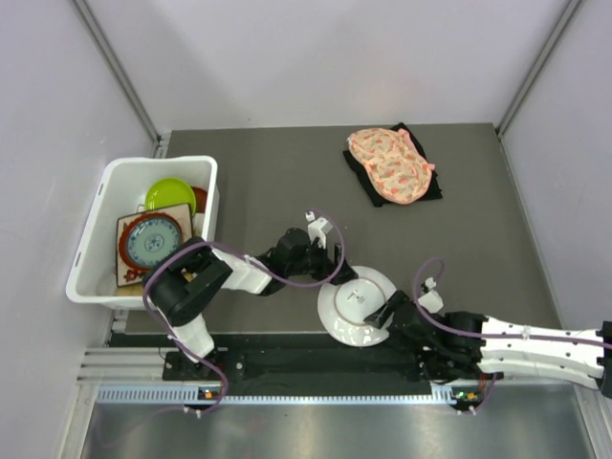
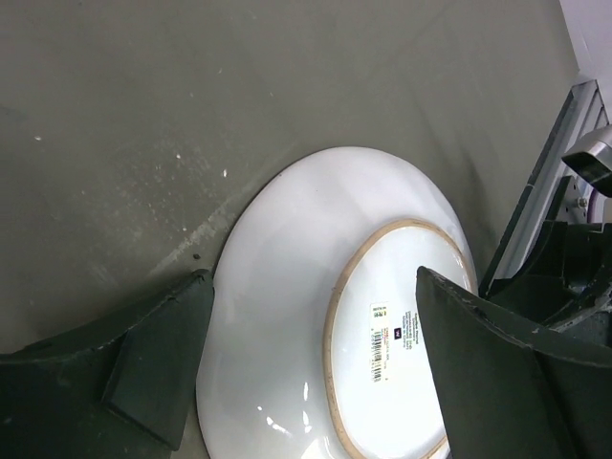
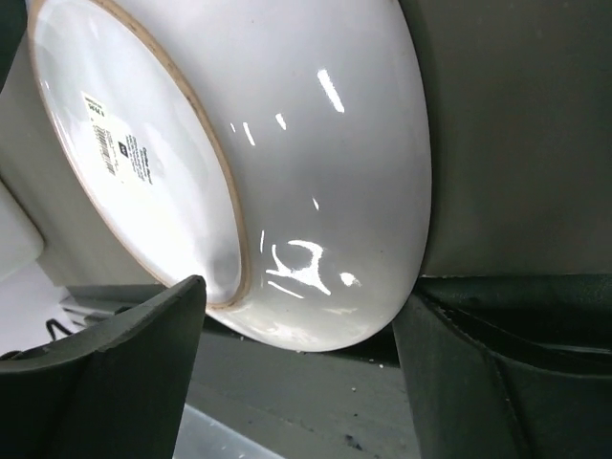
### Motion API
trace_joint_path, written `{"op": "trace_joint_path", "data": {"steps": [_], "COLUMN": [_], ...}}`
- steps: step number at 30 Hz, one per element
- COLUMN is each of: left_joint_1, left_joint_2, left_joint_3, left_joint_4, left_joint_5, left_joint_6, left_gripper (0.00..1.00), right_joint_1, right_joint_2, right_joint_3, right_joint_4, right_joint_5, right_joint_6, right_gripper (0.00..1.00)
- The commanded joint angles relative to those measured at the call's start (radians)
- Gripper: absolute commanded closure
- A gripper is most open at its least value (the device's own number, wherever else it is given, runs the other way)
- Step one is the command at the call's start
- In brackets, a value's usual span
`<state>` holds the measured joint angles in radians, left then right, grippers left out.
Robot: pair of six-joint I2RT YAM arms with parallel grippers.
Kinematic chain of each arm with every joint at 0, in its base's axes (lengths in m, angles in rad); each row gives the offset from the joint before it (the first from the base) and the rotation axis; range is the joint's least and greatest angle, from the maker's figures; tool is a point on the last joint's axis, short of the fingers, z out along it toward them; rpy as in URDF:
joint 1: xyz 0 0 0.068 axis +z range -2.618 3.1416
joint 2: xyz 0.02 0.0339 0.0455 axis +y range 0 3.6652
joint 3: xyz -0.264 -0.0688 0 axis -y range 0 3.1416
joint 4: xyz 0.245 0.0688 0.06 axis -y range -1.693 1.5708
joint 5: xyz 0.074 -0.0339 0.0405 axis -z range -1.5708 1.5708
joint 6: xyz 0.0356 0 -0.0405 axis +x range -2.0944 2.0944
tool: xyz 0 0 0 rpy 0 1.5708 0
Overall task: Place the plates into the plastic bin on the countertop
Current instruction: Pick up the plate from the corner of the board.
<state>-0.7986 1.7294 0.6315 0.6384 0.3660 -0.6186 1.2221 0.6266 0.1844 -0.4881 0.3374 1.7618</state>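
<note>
A white round plate (image 1: 356, 306) lies upside down at the near edge of the dark grey countertop (image 1: 287, 182), its foot ring and barcode sticker facing up. My left gripper (image 1: 325, 258) is open just beyond the plate's far left rim; in the left wrist view (image 2: 316, 382) the plate (image 2: 287, 268) spans the gap between the fingers. My right gripper (image 1: 390, 311) is open at the plate's right rim; in the right wrist view (image 3: 296, 373) the plate's edge (image 3: 325, 143) sits between the jaws. The white plastic bin (image 1: 96, 258) at the left holds a lime plate (image 1: 170, 193), a red plate (image 1: 199, 199) and a floral plate (image 1: 150, 241).
A pink floral fabric piece (image 1: 390, 164) lies on a black cloth (image 1: 368, 186) at the back right. Pale walls stand round the counter. A metal rail (image 1: 287, 363) runs along the near edge, just below the plate.
</note>
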Motion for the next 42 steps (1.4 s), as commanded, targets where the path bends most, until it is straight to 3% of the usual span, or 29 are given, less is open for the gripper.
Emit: {"op": "trace_joint_path", "data": {"steps": [1, 11, 16, 22, 29, 37, 42], "left_joint_1": [-0.016, -0.017, -0.017, -0.019, -0.024, -0.03, -0.028], "left_joint_2": [-0.054, -0.152, -0.18, -0.205, -0.235, -0.283, -0.303], "left_joint_3": [-0.022, -0.072, -0.085, -0.111, -0.142, -0.148, -0.154], "left_joint_4": [0.06, 0.018, 0.018, 0.046, 0.081, 0.066, 0.072], "left_joint_5": [0.068, 0.034, 0.033, 0.04, 0.042, 0.03, 0.03], "left_joint_6": [-0.035, -0.039, -0.059, -0.101, -0.148, -0.151, -0.167], "left_gripper": [0.1, 0.1, 0.1, 0.1, 0.11, 0.11, 0.11], "right_joint_1": [0.069, 0.102, 0.102, 0.1, 0.102, 0.102, 0.102], "right_joint_2": [-0.014, -0.061, -0.084, -0.058, 0.002, 0.077, 0.087], "right_joint_3": [0.113, 0.159, 0.089, 0.104, 0.058, 0.089, 0.105], "right_joint_4": [0.074, 0.134, 0.319, 0.336, 0.482, 0.67, 0.764], "right_joint_5": [0.213, 0.348, 0.374, 0.417, 0.426, 0.451, 0.468], "right_joint_6": [0.024, -0.082, -0.139, -0.183, -0.197, -0.323, -0.432], "right_gripper": [0.26, 0.31, 0.34, 0.34, 0.36, 0.49, 0.64]}}
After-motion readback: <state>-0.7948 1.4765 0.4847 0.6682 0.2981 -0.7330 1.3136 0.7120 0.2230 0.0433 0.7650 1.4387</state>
